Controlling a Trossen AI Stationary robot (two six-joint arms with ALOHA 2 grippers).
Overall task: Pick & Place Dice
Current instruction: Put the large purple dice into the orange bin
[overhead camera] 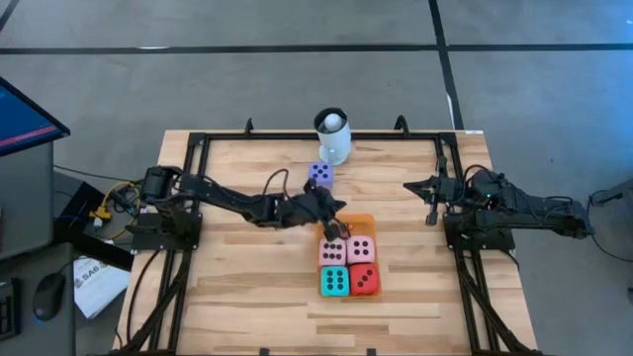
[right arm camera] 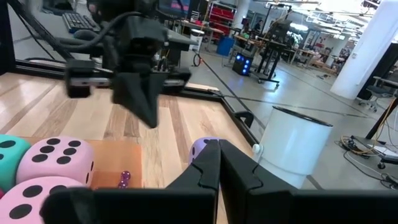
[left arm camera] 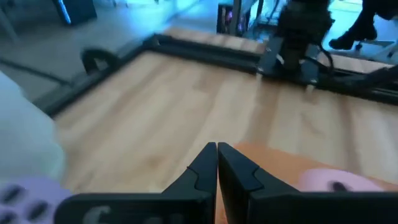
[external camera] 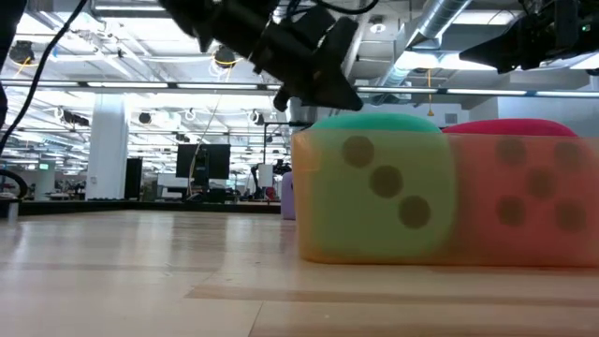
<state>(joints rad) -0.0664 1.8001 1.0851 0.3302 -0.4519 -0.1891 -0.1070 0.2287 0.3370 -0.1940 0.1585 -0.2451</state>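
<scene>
- Wooden table (overhead camera: 247, 297) with a black frame is filling the high view, with one dark arm reaching in from each side.
- Left gripper (overhead camera: 337, 220) is hanging over the middle of the table, above the orange tray (overhead camera: 362, 223), with its fingers (left arm camera: 208, 163) pressed together and holding nothing.
- Right gripper (overhead camera: 410, 185) is waiting near the table's right edge, well apart from the dice, its fingers (right arm camera: 214, 163) also pressed together on nothing.
- White mug (overhead camera: 333, 143) with a ball in it is standing at the far edge of the table.
- Four dice are sitting touching in a square in the tray: two pink dice (overhead camera: 346, 250) behind, the teal die (overhead camera: 334, 281) and the red die (overhead camera: 364, 280) in front.
- Purple die (overhead camera: 320, 175) is sitting alone between the mug and the tray.
- Tiny purple dice are lying in the tray just beside a pink die.
</scene>
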